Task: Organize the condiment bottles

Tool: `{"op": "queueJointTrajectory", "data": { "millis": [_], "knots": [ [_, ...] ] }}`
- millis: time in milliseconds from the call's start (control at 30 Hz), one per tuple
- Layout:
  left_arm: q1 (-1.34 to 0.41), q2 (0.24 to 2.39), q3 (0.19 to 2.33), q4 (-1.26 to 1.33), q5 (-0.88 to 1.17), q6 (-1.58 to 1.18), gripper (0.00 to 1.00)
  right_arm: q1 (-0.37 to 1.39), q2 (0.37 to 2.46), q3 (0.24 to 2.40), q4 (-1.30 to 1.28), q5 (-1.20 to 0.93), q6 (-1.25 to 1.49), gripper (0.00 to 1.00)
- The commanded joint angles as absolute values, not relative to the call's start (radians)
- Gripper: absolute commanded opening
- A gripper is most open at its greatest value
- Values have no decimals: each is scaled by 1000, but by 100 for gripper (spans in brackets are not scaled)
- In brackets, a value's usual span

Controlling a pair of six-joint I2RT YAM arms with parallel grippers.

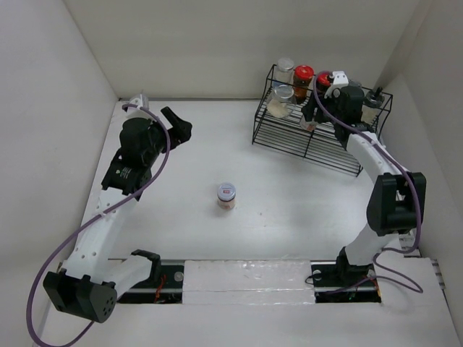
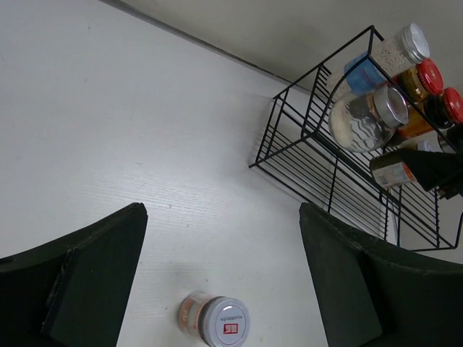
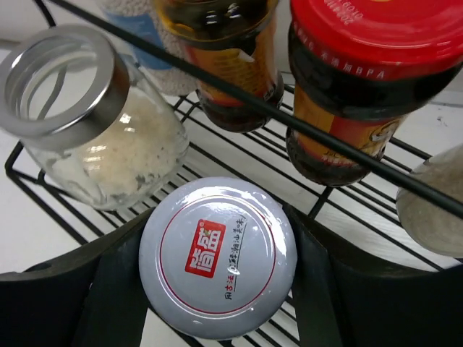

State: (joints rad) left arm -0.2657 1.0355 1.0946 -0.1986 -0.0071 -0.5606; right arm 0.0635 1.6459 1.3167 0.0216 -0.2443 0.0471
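Observation:
One white-lidded condiment bottle [image 1: 226, 195] stands alone on the table; in the left wrist view this bottle [image 2: 215, 319] sits below and between the fingers. My left gripper [image 1: 178, 125] [image 2: 223, 211] hangs open and empty at the far left, well away from it. My right gripper [image 1: 316, 116] [image 3: 217, 220] is shut on another white-lidded bottle [image 3: 217, 256] over the upper shelf of the black wire rack [image 1: 304, 141]. On the rack are a silver-lidded jar of pale grains [image 3: 94, 123] [image 2: 365, 119], a blue-labelled jar [image 2: 383, 61] and two red-capped dark sauce bottles [image 1: 303, 76] [image 3: 362, 79].
The rack stands in the far right corner against the white walls. Another clear bottle [image 1: 372, 103] sits at the rack's right end. The right arm [image 1: 383, 181] reaches over the rack's front edge. A white strip [image 1: 246, 278] runs along the near edge between the arm bases.

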Motion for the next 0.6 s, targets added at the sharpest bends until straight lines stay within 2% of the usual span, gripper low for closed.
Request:
{"op": "queueJointTrajectory", "data": {
  "millis": [0,167,300,433,567],
  "knots": [
    [-261,1035,1111,-140,20,-543,83,63,1644,1437,69,-219,35,53],
    [-261,1035,1111,-140,31,-534,84,95,1709,1482,60,-190,12,58],
    [-261,1035,1111,-140,31,-534,84,127,1718,1505,25,-115,-9,74],
    [-261,1035,1111,-140,31,-534,85,138,1686,1506,25,-115,-18,94],
    [-261,1035,1111,-140,40,-534,85,138,1602,1477,25,-77,-18,97]
  ]
}}
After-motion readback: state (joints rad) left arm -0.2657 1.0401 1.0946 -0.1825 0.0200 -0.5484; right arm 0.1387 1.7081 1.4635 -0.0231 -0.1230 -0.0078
